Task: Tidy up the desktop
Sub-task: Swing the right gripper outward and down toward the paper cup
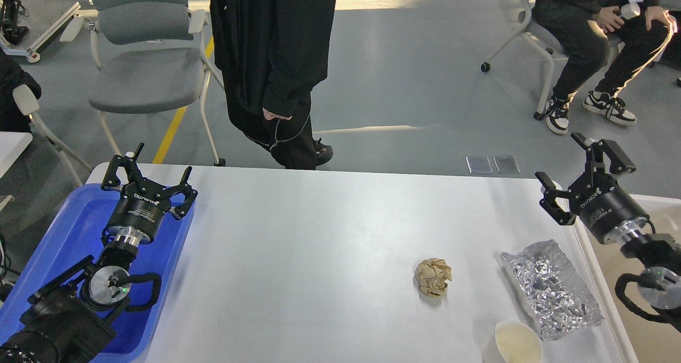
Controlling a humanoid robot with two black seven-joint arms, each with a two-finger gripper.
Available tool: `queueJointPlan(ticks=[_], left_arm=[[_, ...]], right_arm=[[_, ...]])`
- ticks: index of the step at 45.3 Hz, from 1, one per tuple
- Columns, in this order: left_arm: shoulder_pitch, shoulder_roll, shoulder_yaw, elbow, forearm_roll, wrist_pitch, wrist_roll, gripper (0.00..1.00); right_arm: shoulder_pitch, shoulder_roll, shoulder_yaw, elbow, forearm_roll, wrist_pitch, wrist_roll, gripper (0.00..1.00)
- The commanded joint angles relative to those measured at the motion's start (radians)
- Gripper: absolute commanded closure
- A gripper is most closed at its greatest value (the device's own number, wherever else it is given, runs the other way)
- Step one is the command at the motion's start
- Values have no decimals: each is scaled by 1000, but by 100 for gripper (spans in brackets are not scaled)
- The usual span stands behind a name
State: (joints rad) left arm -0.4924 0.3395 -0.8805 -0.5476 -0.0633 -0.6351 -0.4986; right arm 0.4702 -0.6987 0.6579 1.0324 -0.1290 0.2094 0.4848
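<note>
The left claw [149, 175] is spread wide apart w/ nothing in it, up over the far end of a blue tray [64, 230]. White letters on its black body read upside down (looks like ROBOTIQ). The right claw [579, 159] is spread apart too, holding nothing, w/ the same upside-down word on its body. It hangs over the right edge of the desktop [319, 246], just beside a cream bin [654, 208].

The desktop fills the middle, its long way going left to right btw tray and bin. On it sit a brown paper ball [433, 277], a crinkly foil bag [550, 288] lying slanted near the right edge, and a paper cup [517, 343] at the near edge, just beside the bag.
</note>
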Motion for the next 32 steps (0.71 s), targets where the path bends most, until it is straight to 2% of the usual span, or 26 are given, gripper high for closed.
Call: queueJointPlan(ticks=[1,19,26,32], left_arm=[[0,-1,0,0,-1,0,0,0],[0,-1,0,0,0,0,0,0],[0,-1,0,0,-1,0,0,0],[0,0,0,0,-1,0,0,0]], right_arm=[[5,-120,-92,147,-153,-4,-9,0],[7,-231,-149,216,-503,-47,-11,0],[34,-252,-149,219,-612,-56,-58,0],[50,-297,-149,294,-687,-53,-106,0]])
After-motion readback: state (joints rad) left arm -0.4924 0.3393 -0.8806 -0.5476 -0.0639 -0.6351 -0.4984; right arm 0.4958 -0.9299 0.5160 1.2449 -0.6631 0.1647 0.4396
